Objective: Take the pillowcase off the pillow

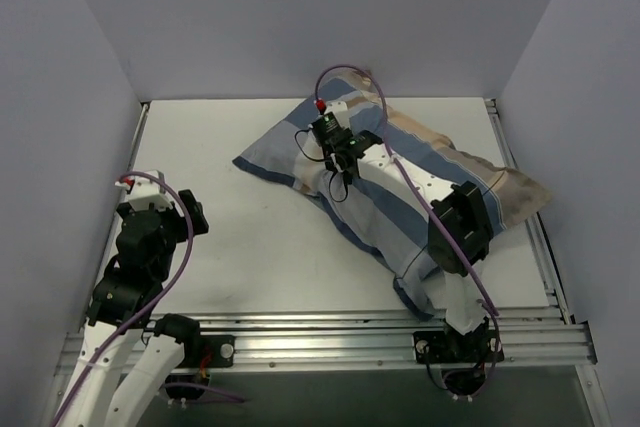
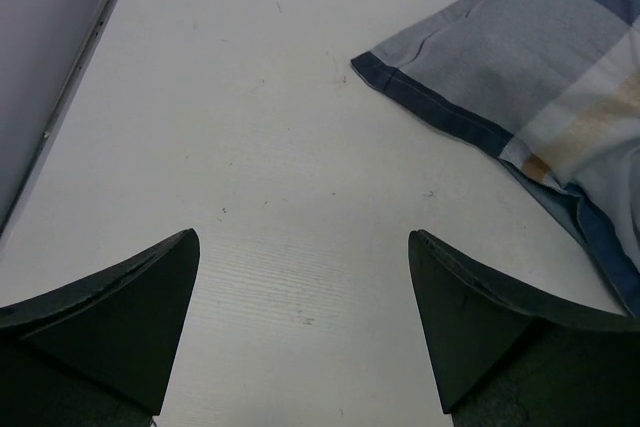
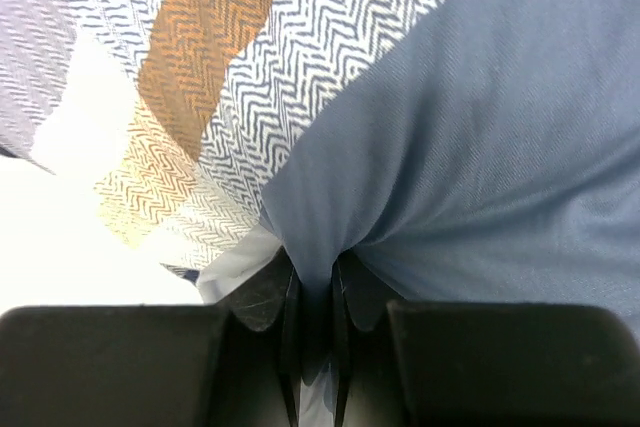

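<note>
The patchwork pillowcase [image 1: 400, 192], dark blue, pale blue and tan, lies across the table's right half and covers the pillow, which is hidden inside it. My right gripper [image 1: 335, 152] is over the case's far left part. In the right wrist view it [image 3: 312, 282] is shut on a pinched fold of the blue cloth [image 3: 450, 137]. My left gripper [image 1: 193, 217] is open and empty over bare table at the left. In the left wrist view it [image 2: 305, 287] is short of the case's dark-hemmed corner [image 2: 400, 82].
Grey walls enclose the white table [image 1: 230, 237] on three sides. A metal rail [image 1: 330, 332] runs along the near edge, and another down the right edge [image 1: 545, 247]. The right arm [image 1: 440, 217] reaches over the pillowcase.
</note>
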Available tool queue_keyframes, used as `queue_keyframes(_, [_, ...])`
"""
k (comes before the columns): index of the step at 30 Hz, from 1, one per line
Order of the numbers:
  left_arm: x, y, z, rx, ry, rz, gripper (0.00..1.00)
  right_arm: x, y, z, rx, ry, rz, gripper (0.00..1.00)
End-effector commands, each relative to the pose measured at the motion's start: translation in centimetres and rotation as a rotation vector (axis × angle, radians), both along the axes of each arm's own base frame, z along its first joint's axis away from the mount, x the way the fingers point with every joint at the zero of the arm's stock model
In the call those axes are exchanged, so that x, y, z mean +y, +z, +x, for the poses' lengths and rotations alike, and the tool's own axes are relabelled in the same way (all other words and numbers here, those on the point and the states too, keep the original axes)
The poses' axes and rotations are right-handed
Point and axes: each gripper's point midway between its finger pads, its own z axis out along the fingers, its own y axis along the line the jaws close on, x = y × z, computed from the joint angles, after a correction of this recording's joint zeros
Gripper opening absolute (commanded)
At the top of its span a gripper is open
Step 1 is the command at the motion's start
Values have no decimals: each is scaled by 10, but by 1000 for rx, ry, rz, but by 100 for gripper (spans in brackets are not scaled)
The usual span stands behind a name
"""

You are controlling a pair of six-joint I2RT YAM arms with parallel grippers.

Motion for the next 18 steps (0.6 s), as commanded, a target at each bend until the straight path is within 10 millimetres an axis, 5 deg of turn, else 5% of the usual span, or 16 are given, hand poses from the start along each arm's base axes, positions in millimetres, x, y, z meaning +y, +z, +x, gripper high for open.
queue_keyframes(1, [-4, 11, 7, -50, -7, -24, 94, 65, 15, 26, -65, 30, 226, 0])
queue_keyframes(3, [-7, 9, 8, -42, -26, -26, 94, 90, 23, 37, -83, 49, 301, 1])
queue_keyframes(5, [-10, 7, 9, -33, -39, -26, 94, 110, 25, 36, -66, 82, 344, 13])
queue_keyframes(9, [-22, 1, 13, -9, -98, -41, 94, 123, 56, 25, -72, 161, 396, 61])
queue_keyframes(12, [-38, -3, 17, 10, -161, -84, 94, 105, 89, 10, -102, 200, 400, 83])
queue_keyframes(18, [-87, -2, 30, 83, -303, -294, 94, 26, 130, -25, -155, 190, 331, 100])
